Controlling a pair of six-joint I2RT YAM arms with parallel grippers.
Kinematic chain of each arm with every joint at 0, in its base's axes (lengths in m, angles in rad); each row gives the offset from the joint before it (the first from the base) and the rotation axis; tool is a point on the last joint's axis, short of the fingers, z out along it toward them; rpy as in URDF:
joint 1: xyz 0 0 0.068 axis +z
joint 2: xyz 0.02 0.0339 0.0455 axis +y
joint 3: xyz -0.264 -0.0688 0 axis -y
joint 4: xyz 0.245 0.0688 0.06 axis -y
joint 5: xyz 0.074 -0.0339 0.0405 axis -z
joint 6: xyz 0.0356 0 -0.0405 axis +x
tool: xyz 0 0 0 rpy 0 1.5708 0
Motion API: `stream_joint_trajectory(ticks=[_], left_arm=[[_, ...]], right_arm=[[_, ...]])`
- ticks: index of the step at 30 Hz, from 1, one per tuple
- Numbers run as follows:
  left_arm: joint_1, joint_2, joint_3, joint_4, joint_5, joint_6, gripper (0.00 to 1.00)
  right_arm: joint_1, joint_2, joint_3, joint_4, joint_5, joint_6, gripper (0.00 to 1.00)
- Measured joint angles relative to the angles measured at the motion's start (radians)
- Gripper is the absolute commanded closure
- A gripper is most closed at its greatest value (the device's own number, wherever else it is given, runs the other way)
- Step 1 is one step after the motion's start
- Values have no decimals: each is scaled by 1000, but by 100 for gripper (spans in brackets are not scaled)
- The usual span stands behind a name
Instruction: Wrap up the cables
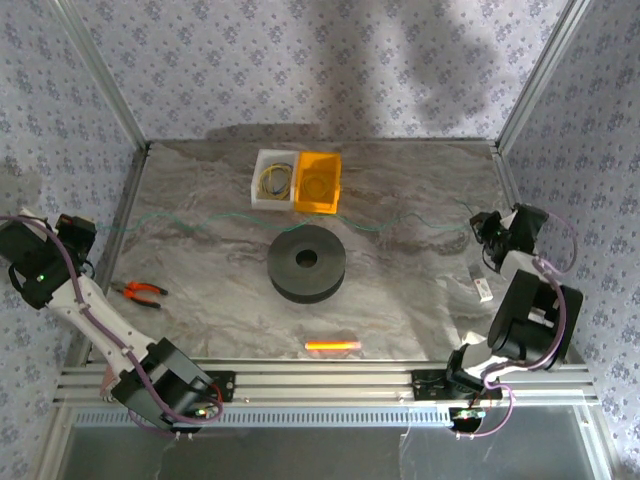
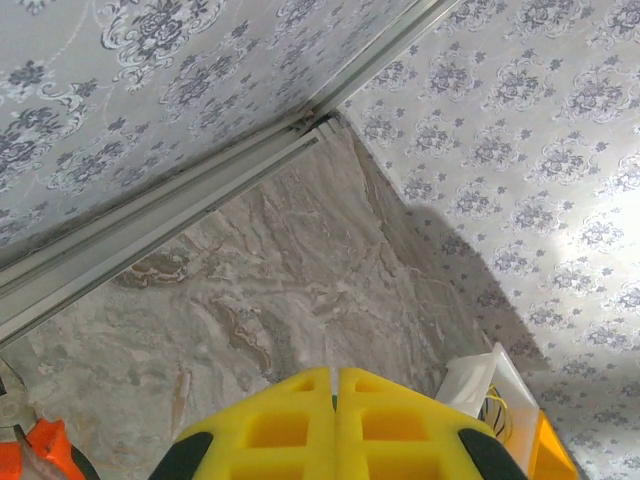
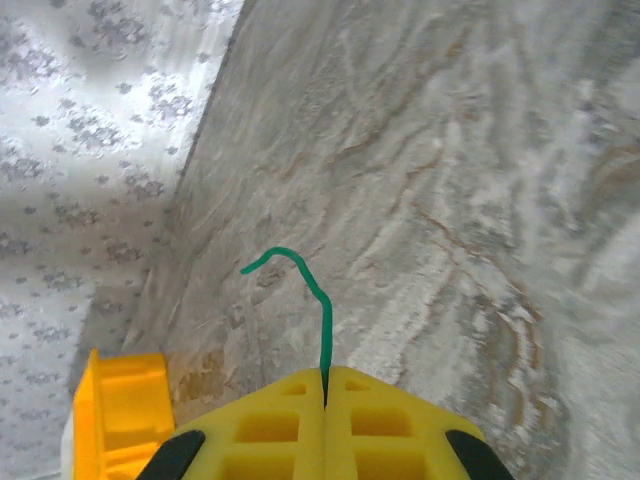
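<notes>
The thin green wire [image 1: 215,218] stretches wavy across the table behind the black round spool [image 1: 307,262], from one gripper to the other. My left gripper [image 1: 88,238] is at the far left edge; in the left wrist view its yellow fingers [image 2: 335,376] are shut with a sliver of green between them. My right gripper [image 1: 480,222] is at the far right. In the right wrist view it [image 3: 325,376] is shut on the green wire [image 3: 323,310], whose short hooked end sticks out past the fingertips.
A white bin [image 1: 273,178] with yellow wire loops and an orange bin [image 1: 319,182] stand at the back centre. Orange-handled pliers [image 1: 141,291] lie at the left, an orange stick [image 1: 332,345] near the front edge, a small white piece [image 1: 483,290] at the right. Walls enclose the table.
</notes>
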Motion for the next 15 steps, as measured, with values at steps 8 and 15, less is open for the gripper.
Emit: stream_joint_trajectory(ticks=[8, 15], left_arm=[[0, 0, 0, 14, 30, -18, 100], [0, 0, 0, 19, 37, -21, 100]], right_arm=[[-5, -92, -203, 171, 195, 262, 100], [-5, -134, -257, 245, 341, 419, 100]])
